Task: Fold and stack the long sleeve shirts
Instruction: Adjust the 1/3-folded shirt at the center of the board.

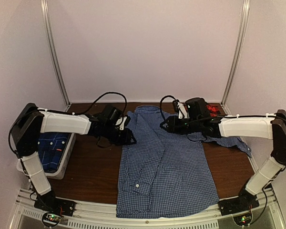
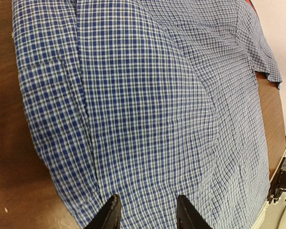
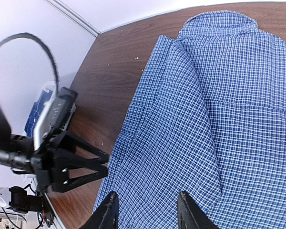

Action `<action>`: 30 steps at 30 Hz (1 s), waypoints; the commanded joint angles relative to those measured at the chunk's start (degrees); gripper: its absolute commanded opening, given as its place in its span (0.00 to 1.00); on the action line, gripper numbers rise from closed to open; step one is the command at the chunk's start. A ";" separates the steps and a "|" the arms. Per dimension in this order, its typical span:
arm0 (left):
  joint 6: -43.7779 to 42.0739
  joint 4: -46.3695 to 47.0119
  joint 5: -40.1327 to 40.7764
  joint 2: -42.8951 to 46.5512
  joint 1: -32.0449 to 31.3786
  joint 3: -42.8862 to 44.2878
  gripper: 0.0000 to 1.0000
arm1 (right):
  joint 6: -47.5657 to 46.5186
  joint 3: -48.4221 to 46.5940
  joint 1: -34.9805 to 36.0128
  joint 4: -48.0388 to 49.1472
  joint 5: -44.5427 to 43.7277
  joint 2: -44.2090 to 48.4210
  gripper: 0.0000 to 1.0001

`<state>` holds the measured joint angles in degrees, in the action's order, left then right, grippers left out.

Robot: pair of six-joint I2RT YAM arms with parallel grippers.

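Gingham shirt [image 1: 164,162] lies flat on the table [image 1: 93,176], collar at the far end. The left wrist view is nearly all gingham. The top view adds a red plaid shirt [image 1: 212,109] past its right shoulder, partly hidden by the right gripper [image 1: 166,125], and a bin [image 1: 66,160] holding a dark plaid shirt [image 1: 51,150] to its left. The right wrist view shows the left gripper [image 3: 105,164] spread and empty at its left edge. Right gripper is also spread, over the shirt.

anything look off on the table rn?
Yes. The gingham shirt lies lopsided: its left side is folded in, but one sleeve sticks out unfolded on the right. Its hem also hangs past the near edge of the table.
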<state>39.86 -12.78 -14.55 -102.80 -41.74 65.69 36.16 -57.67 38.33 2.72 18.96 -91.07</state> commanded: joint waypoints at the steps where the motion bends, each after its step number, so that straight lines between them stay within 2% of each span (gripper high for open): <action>1: -1.99 9.41 -4.40 -5.93 2.02 5.10 0.41 | -1.05 3.61 -1.06 -4.63 -2.69 5.26 0.43; 7: -0.94 12.34 -5.08 -13.60 4.88 8.86 0.40 | -1.16 7.39 -1.65 -7.18 -3.72 11.91 0.44; 15: -0.92 10.30 -4.16 -20.78 8.57 12.80 0.39 | -1.79 10.74 -2.69 -9.93 -4.20 17.55 0.44; 30: -2.59 1.58 0.91 -28.37 15.29 20.87 0.38 | -5.21 13.57 -5.01 -8.65 -2.08 18.48 0.45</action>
<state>38.63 -4.86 -18.17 -127.87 -29.41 85.97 32.75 -45.39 34.33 -7.01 16.12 -72.75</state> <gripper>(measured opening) 0.383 0.452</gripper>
